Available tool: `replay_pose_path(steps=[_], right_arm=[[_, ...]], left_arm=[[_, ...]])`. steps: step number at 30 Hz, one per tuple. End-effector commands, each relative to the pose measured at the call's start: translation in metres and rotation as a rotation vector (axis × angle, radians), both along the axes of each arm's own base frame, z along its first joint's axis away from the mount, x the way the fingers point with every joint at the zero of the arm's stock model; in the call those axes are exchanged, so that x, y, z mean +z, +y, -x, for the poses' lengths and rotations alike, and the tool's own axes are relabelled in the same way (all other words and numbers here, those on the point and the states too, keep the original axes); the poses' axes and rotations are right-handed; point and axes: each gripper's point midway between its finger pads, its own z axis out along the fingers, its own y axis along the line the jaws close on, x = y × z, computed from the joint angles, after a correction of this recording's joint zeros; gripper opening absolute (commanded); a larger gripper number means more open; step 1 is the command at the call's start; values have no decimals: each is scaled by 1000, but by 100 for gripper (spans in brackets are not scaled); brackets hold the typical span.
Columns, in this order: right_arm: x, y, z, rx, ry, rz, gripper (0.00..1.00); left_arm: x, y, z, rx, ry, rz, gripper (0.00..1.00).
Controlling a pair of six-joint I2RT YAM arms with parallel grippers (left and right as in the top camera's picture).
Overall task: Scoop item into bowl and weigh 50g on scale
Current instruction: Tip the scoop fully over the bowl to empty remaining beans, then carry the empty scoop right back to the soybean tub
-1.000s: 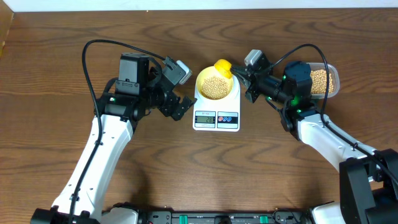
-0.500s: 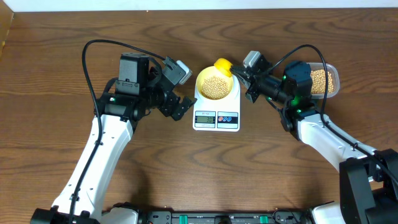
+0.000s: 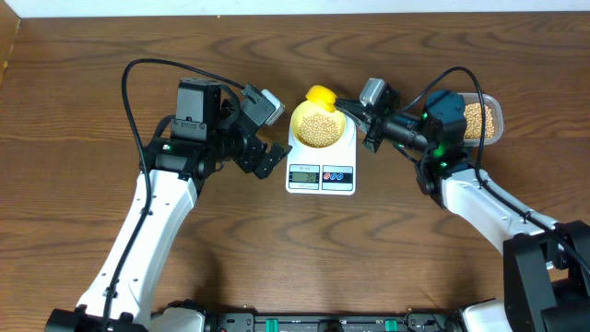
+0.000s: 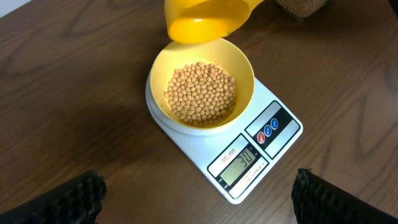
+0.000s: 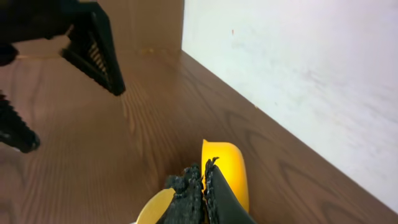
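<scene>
Counter (image 3: pixel 111 55): dark brown wood grain, with a pale wall (image 5: pixel 298 74) running along the far edge.
Scale (image 4: pixel 272 99): white, sitting mid-counter between the two arms, buttons and display (image 4: pixel 244 162) on the near edge, reading 30.
Bowl (image 4: pixel 244 65): pale yellow, round, planted square on the scale's platform and upright.
Beans (image 4: pixel 202 93): small tan rounds heaped in the bottom of the bowl, inner wall showing bare above them.
More beans: a batch in the clear container (image 3: pixel 486 118) at the far right of the counter, partly hidden behind the right arm.
Scoop (image 4: pixel 205 18): yellow, hanging over the bowl's far rim and tipped; impossible to say whether touching the rim.
Right fingers (image 5: pixel 202 186): clenched tight on the scoop's handle, reaching in from the right side of the scale.
Left fingers (image 4: pixel 74 196): spread wide, grasping nothing, parked just left of the scale and aimed at the bowl, both tips showing at the bottom corners of the left wrist view.
Left arm: angled in from the near-left, clear of scale and bowl.
</scene>
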Motion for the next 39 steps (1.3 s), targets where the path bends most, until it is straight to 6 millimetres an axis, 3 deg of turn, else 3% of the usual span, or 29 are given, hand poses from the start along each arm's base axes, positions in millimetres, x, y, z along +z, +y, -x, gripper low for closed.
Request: replay_pose_path(steps=[1, 11, 17, 26, 32, 39], right_arm=[[1, -9, -2, 5, 31, -30, 1], [2, -62, -29, -148, 251, -171, 1], [4, -86, -34, -179, 318, -225, 1], [19, -105, -36, -227, 333, -271, 1], [39, -120, -44, -348, 307, -313, 1], [29, -151, -48, -593, 379, -285, 1]], left_arm=[[2, -1, 3, -4, 1, 15, 98], [2, -1, 3, -4, 1, 15, 98], [2, -1, 3, -4, 1, 15, 97], [2, -1, 3, -4, 1, 15, 98], [2, -1, 3, -4, 1, 15, 98], [2, -1, 3, -4, 1, 15, 97]])
